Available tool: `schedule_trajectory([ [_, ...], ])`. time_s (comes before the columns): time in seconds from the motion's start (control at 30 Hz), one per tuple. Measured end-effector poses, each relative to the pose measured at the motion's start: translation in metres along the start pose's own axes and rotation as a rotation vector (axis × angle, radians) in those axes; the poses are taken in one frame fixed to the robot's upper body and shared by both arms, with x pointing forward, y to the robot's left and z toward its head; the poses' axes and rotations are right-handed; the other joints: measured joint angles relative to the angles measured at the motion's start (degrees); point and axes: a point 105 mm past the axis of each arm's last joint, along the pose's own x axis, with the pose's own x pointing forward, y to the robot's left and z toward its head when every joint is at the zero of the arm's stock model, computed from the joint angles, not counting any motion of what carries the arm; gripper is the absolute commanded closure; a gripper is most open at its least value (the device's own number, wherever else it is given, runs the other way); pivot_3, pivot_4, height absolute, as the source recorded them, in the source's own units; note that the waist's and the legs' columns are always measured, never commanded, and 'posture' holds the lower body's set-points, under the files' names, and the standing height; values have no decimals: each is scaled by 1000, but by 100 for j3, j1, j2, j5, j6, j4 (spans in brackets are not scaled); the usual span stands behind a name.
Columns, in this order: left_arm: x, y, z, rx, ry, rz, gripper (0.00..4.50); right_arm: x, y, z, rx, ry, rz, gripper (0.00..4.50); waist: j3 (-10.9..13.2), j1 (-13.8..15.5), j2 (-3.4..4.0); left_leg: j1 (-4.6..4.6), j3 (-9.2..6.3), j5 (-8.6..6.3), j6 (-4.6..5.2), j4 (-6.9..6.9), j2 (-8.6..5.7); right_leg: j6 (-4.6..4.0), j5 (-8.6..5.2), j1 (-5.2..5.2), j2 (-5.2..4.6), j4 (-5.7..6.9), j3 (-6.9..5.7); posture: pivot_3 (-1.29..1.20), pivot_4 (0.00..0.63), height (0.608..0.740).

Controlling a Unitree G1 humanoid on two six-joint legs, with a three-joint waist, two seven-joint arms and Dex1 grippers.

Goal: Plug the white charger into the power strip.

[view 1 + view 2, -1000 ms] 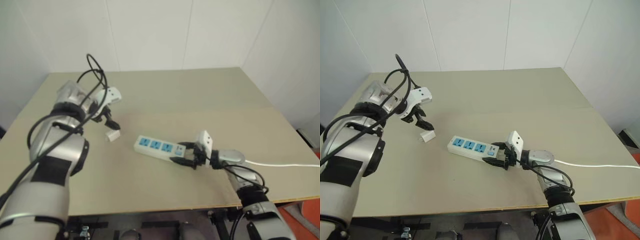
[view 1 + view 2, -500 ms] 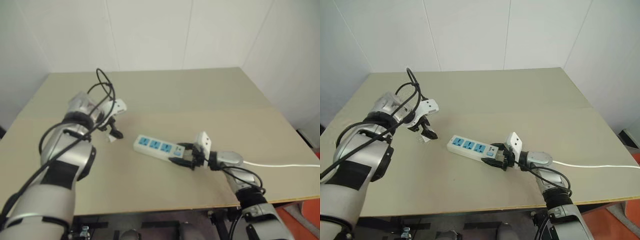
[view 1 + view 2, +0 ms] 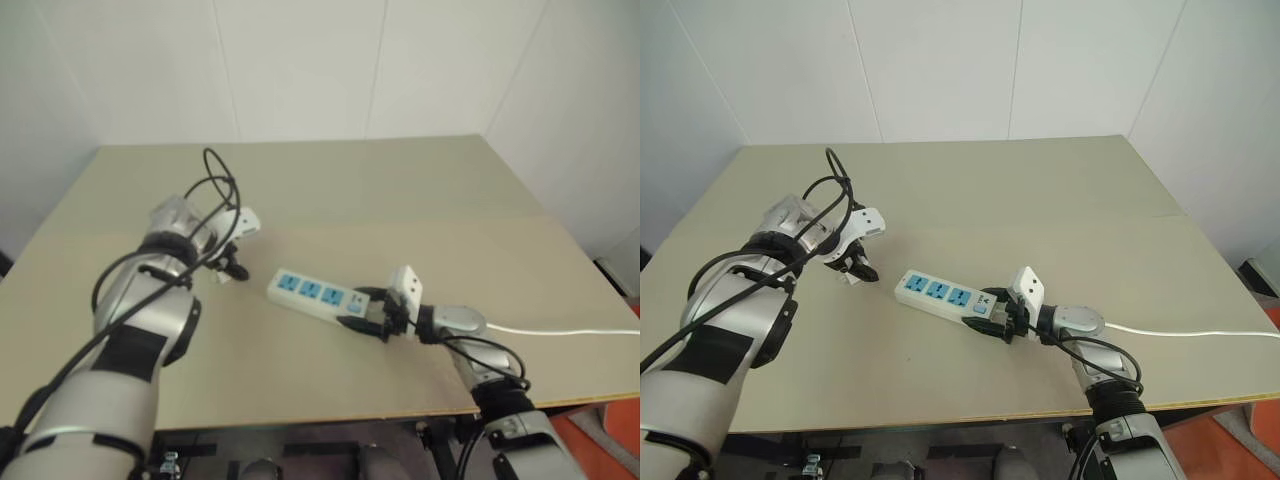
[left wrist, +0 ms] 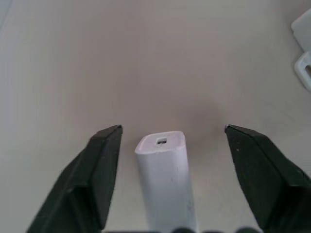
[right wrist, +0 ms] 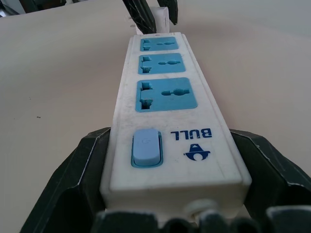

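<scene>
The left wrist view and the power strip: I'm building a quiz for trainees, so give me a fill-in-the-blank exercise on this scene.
1. The small white plastic charger lies between the left hand's two black fingers, which stand ____ of its sides.
2. The long white plastic power strip has ____ blue sockets.
3. The right hand grips the strip at its ____ end.
4. The switch on the strip is coloured ____.

Missing words: clear; three; cord; blue

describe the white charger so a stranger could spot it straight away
On the beige table, look past the far end of the power strip, where the left gripper straddles it. The white charger is a small plain rounded block with one tiny slot, no blue sockets and no cord.
</scene>
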Motion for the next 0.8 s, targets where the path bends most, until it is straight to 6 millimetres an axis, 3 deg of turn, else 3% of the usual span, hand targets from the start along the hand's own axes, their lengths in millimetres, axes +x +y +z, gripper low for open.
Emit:
schedule_trajectory([
  [0.17, 3, -1, -2, -1, 5, 4, 3478, 0, 0, 0, 0, 0, 0, 1099, 0, 1, 0, 0, 0, 0, 0, 0, 0, 0, 0, 0, 0, 0, 0, 0, 150, 740],
  [0.43, 3, -1, 1, 3, -6, 9, 3483, 0, 0, -1, 3, 1, -4, 1099, 0, 5, 0, 1, -1, 0, 0, 0, 0, 0, 0, 2, 0, 1, 0, 0, 150, 740],
  [0.53, -1, -3, 12, -40, -99, -31, 3483, -1, 1, -1, 0, 1, -8, 1099, 0, 6, 0, -2, -1, 0, 0, 0, 0, 0, 0, 1, -1, -1, -1, 0, 150, 740],
  [0.63, -26, 3, 47, -108, -305, -46, 3483, -3, 2, -1, -5, 2, -16, 1099, 2, 8, -4, -6, -3, 0, 0, 2, 0, 0, 0, -1, -2, -2, -4, 0, 150, 740],
  [0.73, -71, 12, 89, -93, -579, -39, 3483, -6, 5, -3, 10, -6, -14, 1099, 1, 9, -2, -4, -2, 0, 0, 2, -1, 1, 0, 1, -5, -2, -4, 0, 150, 740],
  [0.8, -97, 10, 105, -66, -784, -96, 3483, -9, 9, -3, 14, -7, 10, 1099, -1, 2, 2, -2, 1, 0, 0, 2, -1, 2, -1, 2, -7, -2, -3, 0, 150, 740],
])
